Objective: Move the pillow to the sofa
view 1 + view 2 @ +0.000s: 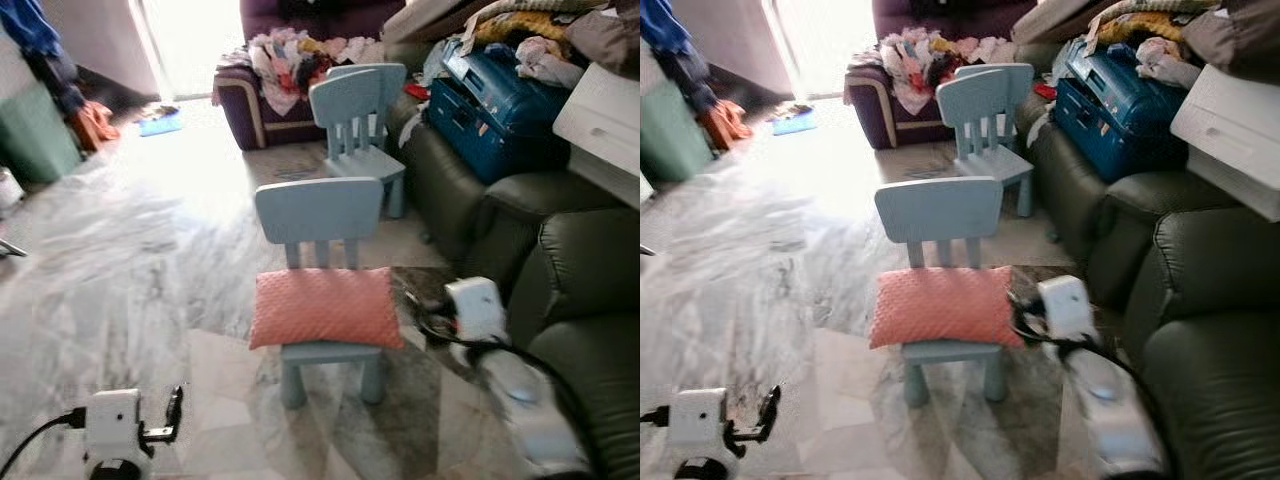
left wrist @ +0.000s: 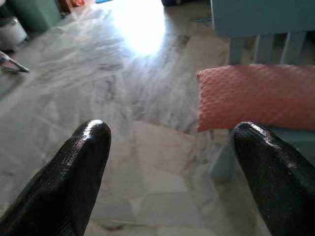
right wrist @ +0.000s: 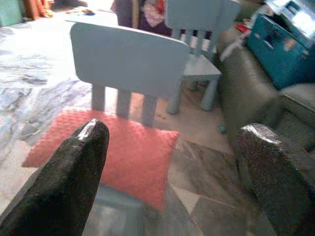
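A salmon-pink pillow [image 1: 325, 308] lies flat on the seat of a small light-blue child's chair [image 1: 318, 212] in the middle of the marble floor. The dark green leather sofa [image 1: 585, 300] stands just right of the chair. My right gripper [image 1: 420, 315] hovers beside the pillow's right edge. In the right wrist view its fingers [image 3: 81, 162] stand wide apart, open, with the pillow [image 3: 123, 147] beyond them. My left gripper [image 1: 175, 405] is low at the front left, well short of the chair. It is open too, and the pillow [image 2: 256, 96] shows past its fingers [image 2: 74, 172].
A second light-blue chair [image 1: 355, 120] stands farther back. A blue suitcase [image 1: 500, 100], clothes and a white box [image 1: 600, 125] pile up on the sofa's far seats. A purple sofa [image 1: 250, 110] heaped with laundry is at the back. Bare marble floor [image 1: 130, 250] spreads to the left.
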Controlling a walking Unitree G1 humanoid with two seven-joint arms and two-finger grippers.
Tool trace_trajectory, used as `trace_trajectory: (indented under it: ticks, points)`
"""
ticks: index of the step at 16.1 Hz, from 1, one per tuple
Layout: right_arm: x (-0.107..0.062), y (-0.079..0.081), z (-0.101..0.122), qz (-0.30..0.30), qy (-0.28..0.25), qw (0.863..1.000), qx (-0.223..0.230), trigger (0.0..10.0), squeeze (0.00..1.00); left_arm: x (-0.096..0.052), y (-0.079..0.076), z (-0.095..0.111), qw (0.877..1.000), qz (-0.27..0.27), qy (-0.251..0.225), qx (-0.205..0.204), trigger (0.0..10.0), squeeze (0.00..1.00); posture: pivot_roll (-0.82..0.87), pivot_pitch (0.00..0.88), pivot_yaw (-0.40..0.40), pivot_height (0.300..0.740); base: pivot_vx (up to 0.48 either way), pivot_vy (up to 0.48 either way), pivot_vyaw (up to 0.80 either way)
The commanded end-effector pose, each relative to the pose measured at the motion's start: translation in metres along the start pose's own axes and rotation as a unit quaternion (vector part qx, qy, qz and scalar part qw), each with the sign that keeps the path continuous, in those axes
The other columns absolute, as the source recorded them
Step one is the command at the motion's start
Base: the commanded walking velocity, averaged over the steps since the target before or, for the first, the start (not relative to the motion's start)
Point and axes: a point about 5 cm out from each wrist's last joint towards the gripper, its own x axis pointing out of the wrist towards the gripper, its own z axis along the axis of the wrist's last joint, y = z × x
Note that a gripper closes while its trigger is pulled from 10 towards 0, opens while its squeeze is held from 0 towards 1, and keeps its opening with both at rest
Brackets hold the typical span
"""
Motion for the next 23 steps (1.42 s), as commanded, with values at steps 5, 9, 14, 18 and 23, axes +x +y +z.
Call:
trace_trajectory:
  ticks: [5,9,14,18,23]
  points:
    - [0.002,0.006,0.019,-0.068,-0.045,0.995,0.050,10.0,0.00,0.032,0.021,0.033,0.996,0.064,-0.061,-0.025,10.0,0.00,-0.15,0.000,0.065,0.740,0.000,0.000,0.00]
    - [0.014,0.015,0.021,-0.054,-0.044,0.996,0.056,10.0,0.00,0.036,-0.007,0.034,0.998,-0.004,-0.055,-0.003,10.0,0.00,-0.16,0.000,0.062,0.740,0.000,0.000,0.00]
    - [0.033,0.018,0.031,-0.033,-0.058,0.996,0.050,10.0,0.00,0.042,-0.010,0.047,0.995,0.002,-0.085,-0.051,10.0,0.00,-0.16,0.000,0.051,0.740,0.000,0.000,0.00]
    - [0.038,0.028,0.045,-0.029,-0.079,0.994,0.064,10.0,0.00,0.043,-0.007,0.049,0.993,0.031,-0.090,-0.077,10.0,0.00,-0.15,0.000,0.047,0.740,0.000,0.000,0.00]
    - [0.040,0.052,0.040,0.012,-0.070,0.991,0.110,10.0,0.00,0.039,-0.013,0.044,0.995,0.027,-0.079,-0.061,10.0,0.00,-0.14,0.000,0.065,0.740,0.000,0.000,0.00]
